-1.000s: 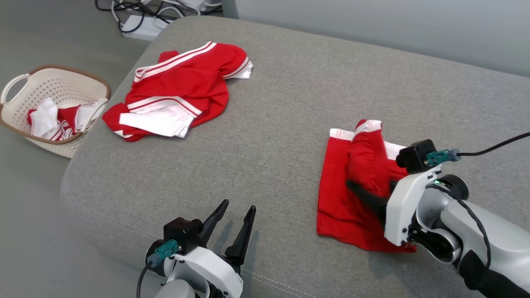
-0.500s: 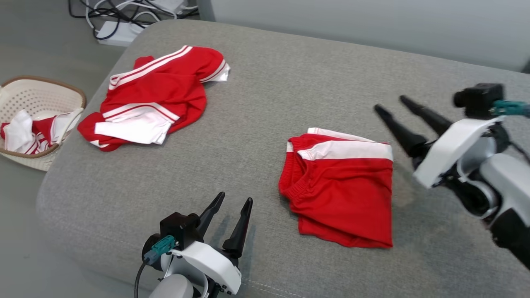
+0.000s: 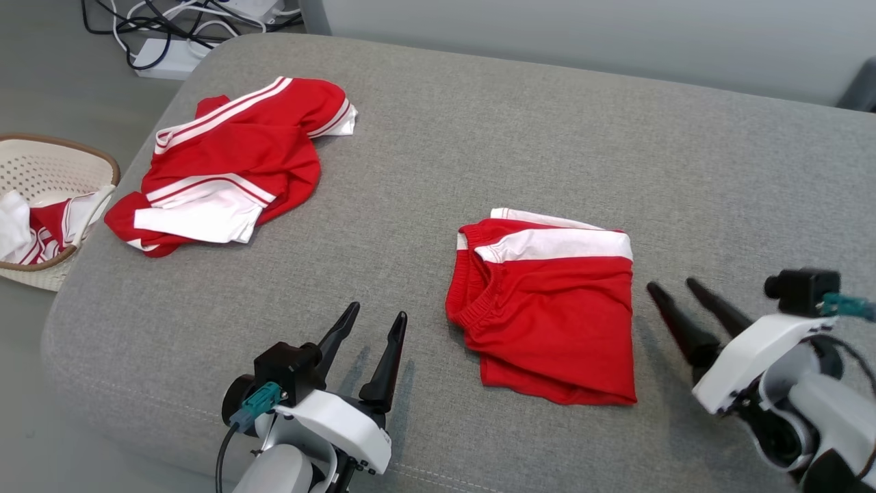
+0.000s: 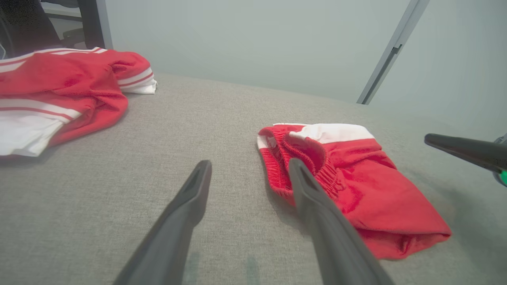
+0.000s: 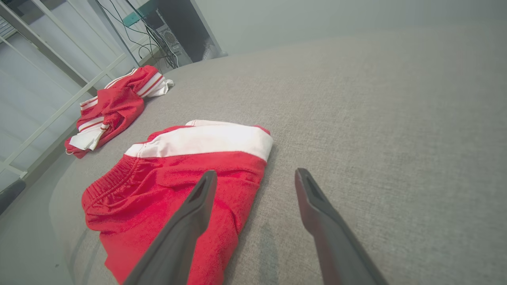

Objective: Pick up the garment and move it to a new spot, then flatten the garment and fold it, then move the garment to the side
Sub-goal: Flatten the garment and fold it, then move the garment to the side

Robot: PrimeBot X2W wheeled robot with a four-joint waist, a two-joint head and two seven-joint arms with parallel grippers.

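The garment (image 3: pixel 547 315), red shorts with a white band, lies folded in a neat rectangle in the middle of the grey cushion (image 3: pixel 479 137). My right gripper (image 3: pixel 671 284) hovers open just to its right, not touching it. In the right wrist view the gripper (image 5: pixel 255 173) has empty jaws, with the garment (image 5: pixel 178 186) under its left finger. My left gripper (image 3: pixel 376 313) stands open and empty near the front edge, left of the garment. In the left wrist view that gripper (image 4: pixel 249 163) points past the waistband of the garment (image 4: pixel 356 190).
A crumpled pile of red and white clothes (image 3: pixel 226 164) lies at the cushion's back left. A cream laundry basket (image 3: pixel 68 147) holding more clothes stands on the floor at the left. Cables and a power strip (image 3: pixel 171 41) lie behind. A wall runs along the back.
My right gripper let go of the garment, opened, lifted off and came down to its right. The garment now lies folded flat. The head camera panned; the left gripper shifted a little.
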